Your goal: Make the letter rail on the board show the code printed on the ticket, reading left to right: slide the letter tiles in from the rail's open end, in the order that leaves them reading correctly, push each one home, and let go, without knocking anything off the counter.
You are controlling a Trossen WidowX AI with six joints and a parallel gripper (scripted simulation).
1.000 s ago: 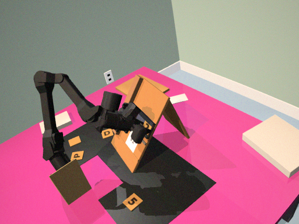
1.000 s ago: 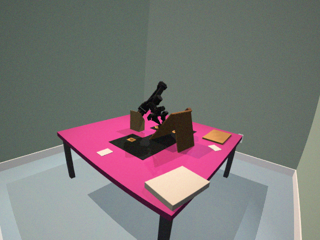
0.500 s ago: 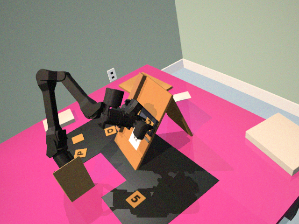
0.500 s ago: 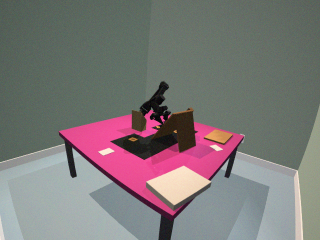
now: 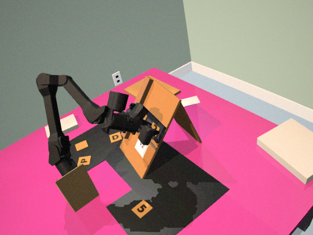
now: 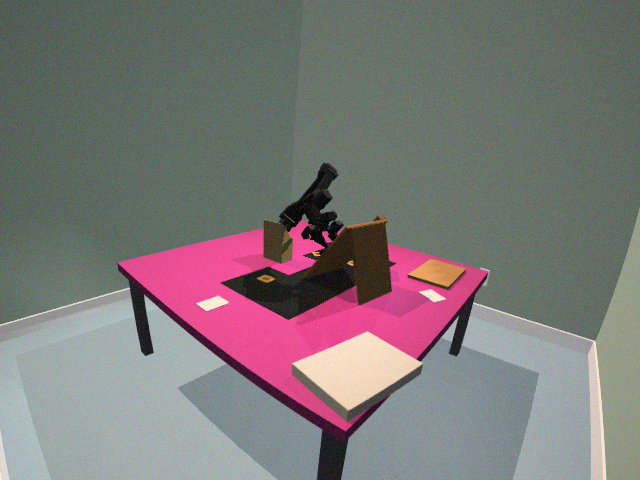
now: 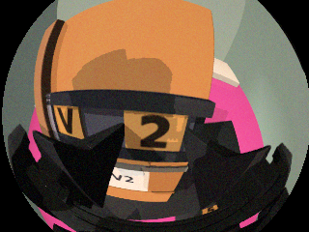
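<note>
Left of the jaws [image 5: 152,127] [image 6: 325,246], the V tile [image 5: 145,117] [image 7: 68,123] is sitting at the rail's [image 5: 157,119] [image 7: 130,100] far end. The jaws are gripping the 2 tile [image 5: 155,126] [image 7: 154,131] inside the rail, short of V. They should be sliding it left squarely; their left finger is standing in the gap, so a final nudge from the right may be needed. The 5 tile [image 5: 142,208] [image 6: 266,279] [image 7: 210,209] is lying beyond, lower right.
</note>
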